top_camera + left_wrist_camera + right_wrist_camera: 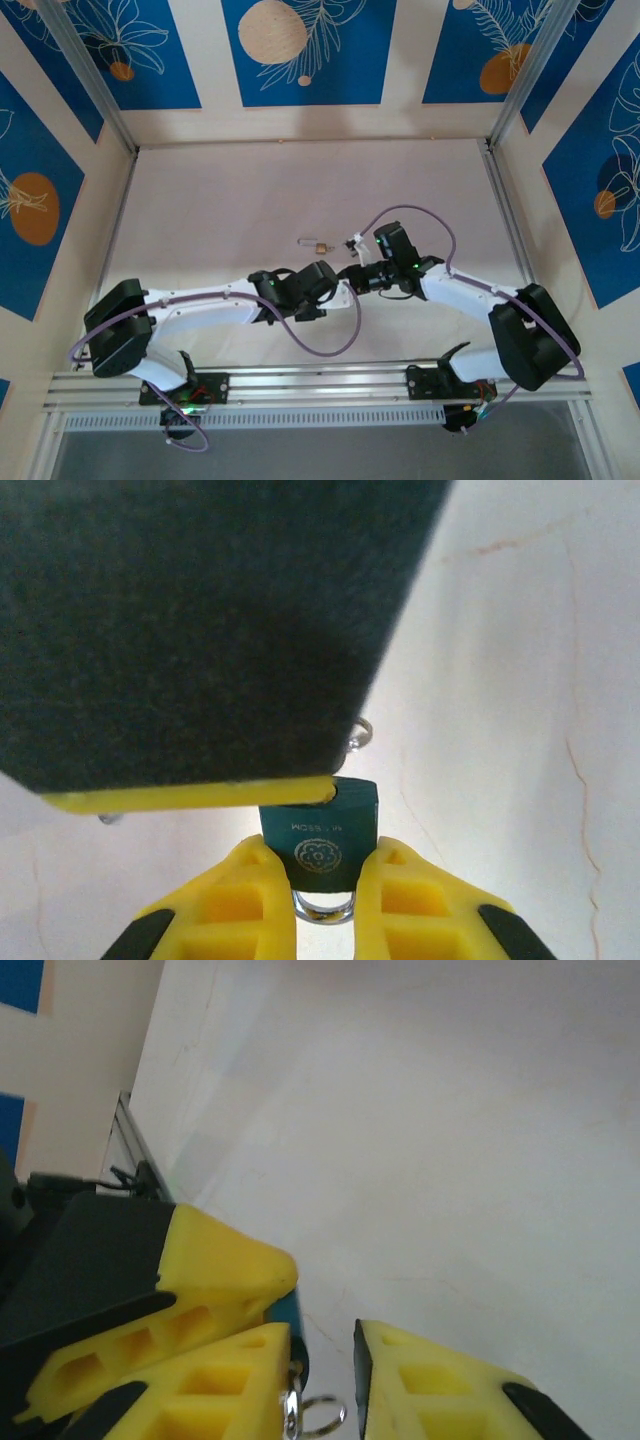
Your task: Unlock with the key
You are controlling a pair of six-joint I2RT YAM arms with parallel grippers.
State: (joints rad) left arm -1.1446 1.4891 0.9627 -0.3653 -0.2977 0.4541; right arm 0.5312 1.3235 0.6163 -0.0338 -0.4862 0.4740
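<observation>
At the near edge of the table (pixel 250 200) both arm bases sit on a metal rail (pixel 320 385). The arms reach inward and meet near the middle of the table.

The left gripper (pixel 321 868) is closed on the key (pixel 320 842). The key's dark blue head is pinched flat between the two yellow fingers (pixel 250 900), stamped face toward the camera. A silver ring (pixel 322 910) shows just below the head, in the slot between the fingers. The key's far end passes under the yellow edge of a dark block, so the blade cannot be seen.

The right gripper (pixel 325 1360) is just beside the left one, tip to tip in the overhead view. Its fingers (pixel 450 1390) stand narrowly apart and clamp nothing. The ring hangs in the gap, and a sliver of the blue head shows against the left-hand finger. Whether that finger touches the key cannot be told.

Just beyond the two grippers a small brass-coloured padlock (pixel 320 246) lies on the table, with its silver shackle pointing left. It is apart from both grippers and from the key.

Farthest back, blue and cream patterned wall panels (pixel 300 50) close off the far side and both flanks.
</observation>
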